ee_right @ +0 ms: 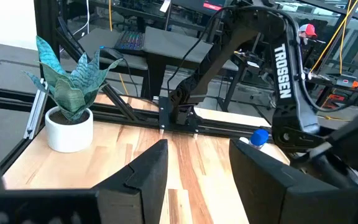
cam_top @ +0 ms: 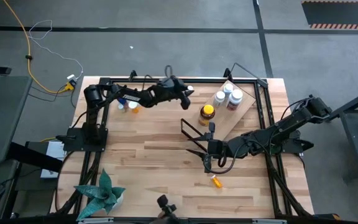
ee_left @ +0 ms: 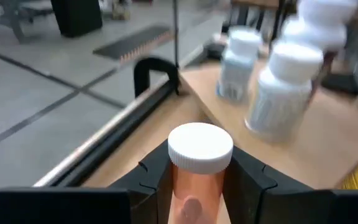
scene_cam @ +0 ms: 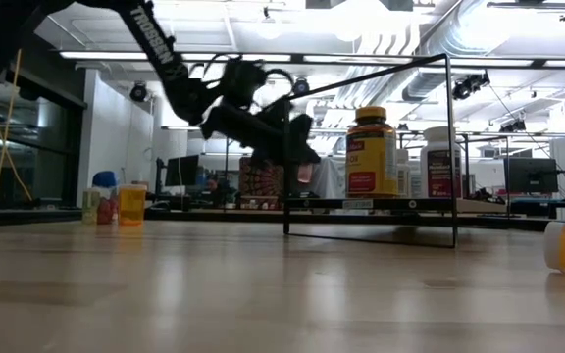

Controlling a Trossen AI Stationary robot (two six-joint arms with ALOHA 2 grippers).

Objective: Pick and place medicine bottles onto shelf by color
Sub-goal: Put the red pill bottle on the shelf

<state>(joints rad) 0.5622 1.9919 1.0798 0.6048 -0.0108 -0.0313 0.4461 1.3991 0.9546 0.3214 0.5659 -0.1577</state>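
Observation:
My left gripper [cam_top: 187,96] reaches in from the far left and is shut on a small orange bottle with a white cap [ee_left: 200,147], just left of the shelf [cam_top: 246,107]. The shelf, a light board in a black wire frame, sits far right. It carries three white bottles [cam_top: 227,96] and an amber bottle with a yellow cap [cam_top: 207,113], all standing on their bases. My right gripper [cam_top: 207,160] waits open mid-table with nothing between its fingers. Another small orange bottle [cam_top: 216,181] lies on its side near the table's front. My left gripper pinches the small orange bottle's body [ee_left: 194,186] just under the white cap, one finger [ee_left: 151,180] on each side. The fingers come almost level from the table's left. The bottle is about upright, cap up, and clear of the table.
Small bottles, one of them blue [cam_top: 128,107], stand at the far left by the left arm's base. A potted plant [cam_top: 104,193] stands at the near left corner. The shelf's thin wire posts [scene_cam: 449,147] rise above the board. Bare tabletop lies between the arms.

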